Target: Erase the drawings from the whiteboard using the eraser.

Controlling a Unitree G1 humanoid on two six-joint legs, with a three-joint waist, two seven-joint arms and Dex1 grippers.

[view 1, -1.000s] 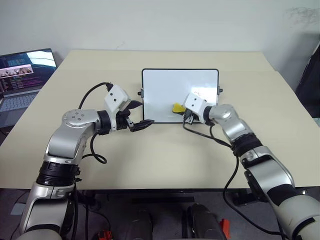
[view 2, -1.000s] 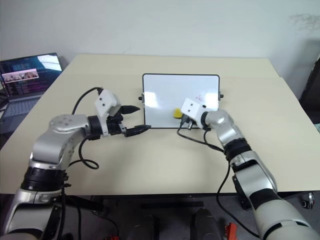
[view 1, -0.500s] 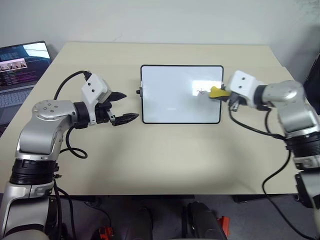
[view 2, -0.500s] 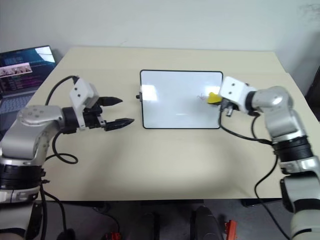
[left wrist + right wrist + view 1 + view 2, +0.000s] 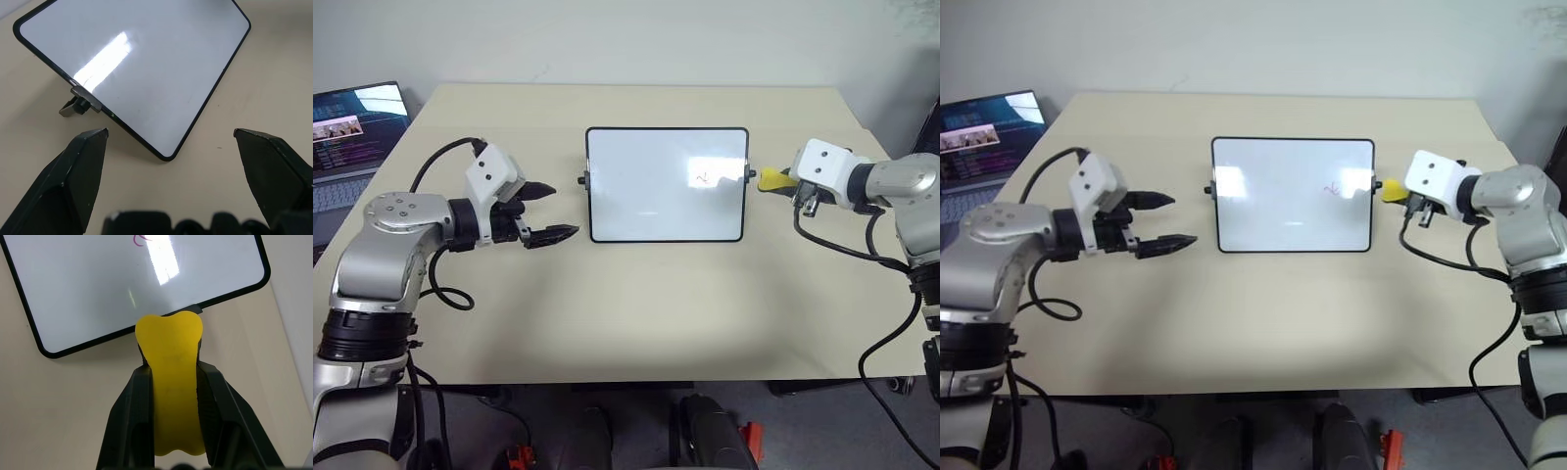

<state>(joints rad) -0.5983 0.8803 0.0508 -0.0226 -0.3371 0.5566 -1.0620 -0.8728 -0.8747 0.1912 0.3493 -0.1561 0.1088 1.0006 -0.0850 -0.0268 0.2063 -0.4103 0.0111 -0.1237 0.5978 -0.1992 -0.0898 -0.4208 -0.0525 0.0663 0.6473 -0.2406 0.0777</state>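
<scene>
The glossy whiteboard [image 5: 667,184] lies mid-table [image 5: 636,313] with one red scribble [image 5: 702,178] left, while the right gripper [image 5: 171,377] pinches the light, probably soft eraser [image 5: 172,382] by its sides just beyond the board's right edge, left gripper [image 5: 548,210] spread.

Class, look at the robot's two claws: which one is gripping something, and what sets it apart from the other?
The right claw, beside the whiteboard's right edge, is shut on the yellow eraser. The left claw stands open with nothing between its fingers.
</scene>
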